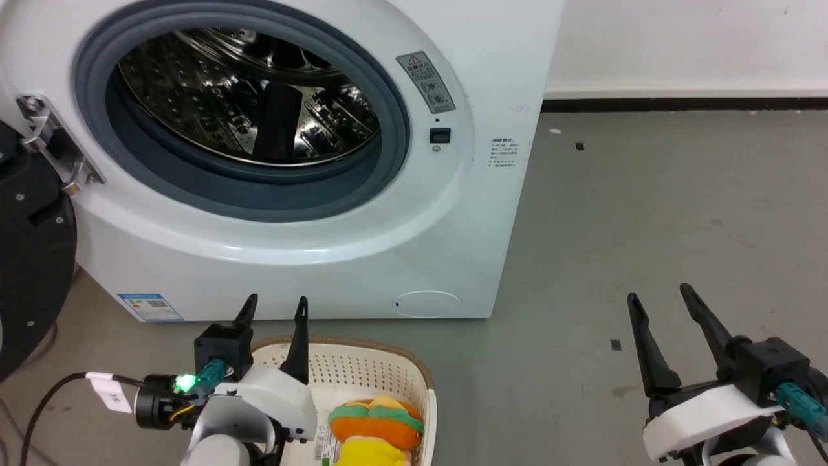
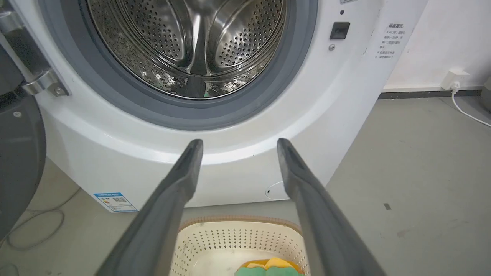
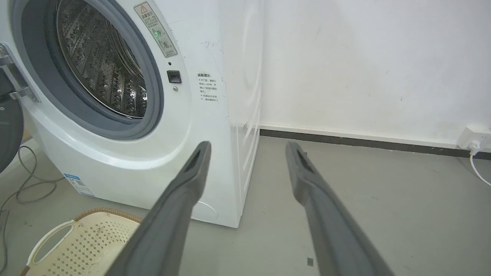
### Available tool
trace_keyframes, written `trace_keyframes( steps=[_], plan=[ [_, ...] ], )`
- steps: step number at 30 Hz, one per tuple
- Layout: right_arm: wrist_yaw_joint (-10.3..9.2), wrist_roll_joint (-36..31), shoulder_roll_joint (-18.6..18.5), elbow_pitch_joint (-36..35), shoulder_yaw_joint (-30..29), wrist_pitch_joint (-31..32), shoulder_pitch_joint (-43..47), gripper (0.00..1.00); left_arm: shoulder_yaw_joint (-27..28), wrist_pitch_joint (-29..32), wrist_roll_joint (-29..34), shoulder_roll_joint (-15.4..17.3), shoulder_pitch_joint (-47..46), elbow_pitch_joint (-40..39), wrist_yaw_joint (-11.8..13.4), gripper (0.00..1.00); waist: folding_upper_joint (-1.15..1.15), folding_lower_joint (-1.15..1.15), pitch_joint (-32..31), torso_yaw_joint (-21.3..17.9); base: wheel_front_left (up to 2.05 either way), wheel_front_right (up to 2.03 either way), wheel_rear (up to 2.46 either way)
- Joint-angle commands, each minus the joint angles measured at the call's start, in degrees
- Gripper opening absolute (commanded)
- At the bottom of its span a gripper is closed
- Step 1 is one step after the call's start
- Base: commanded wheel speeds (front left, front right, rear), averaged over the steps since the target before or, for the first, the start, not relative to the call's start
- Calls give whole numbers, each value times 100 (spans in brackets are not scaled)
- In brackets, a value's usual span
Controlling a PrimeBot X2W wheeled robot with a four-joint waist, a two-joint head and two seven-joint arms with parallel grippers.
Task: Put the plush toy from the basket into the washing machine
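Observation:
The plush toy, with its orange hamburger head and yellow clothing, lies inside the cream perforated basket on the floor in front of the washing machine. In the left wrist view the toy peeks in at the bottom edge, inside the basket. My left gripper hovers open above the basket's far left rim, fingers pointing at the washer. My right gripper stands open over bare floor, well right of the basket. The washer's steel drum is open, its black door swung left.
A grey cable trails on the floor left of the washer. A wall socket with a white cord sits at the right by the dark skirting. Grey floor spreads right of the machine.

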Motion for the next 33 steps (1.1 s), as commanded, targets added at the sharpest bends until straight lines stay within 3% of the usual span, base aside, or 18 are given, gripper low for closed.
trace_keyframes(
  steps=[1,33],
  plan=[
    [1,62,-1,-57,-18,-58,-113,100,-55,-18,-69,1,-177,200,-46,100,0,0,132,-22,0,0,0],
    [2,404,-1,-602,-293,-439,-856,100,-704,386,-571,68,-1718,2434,-158,100,0,0,2144,-105,0,0,0]
  ],
)
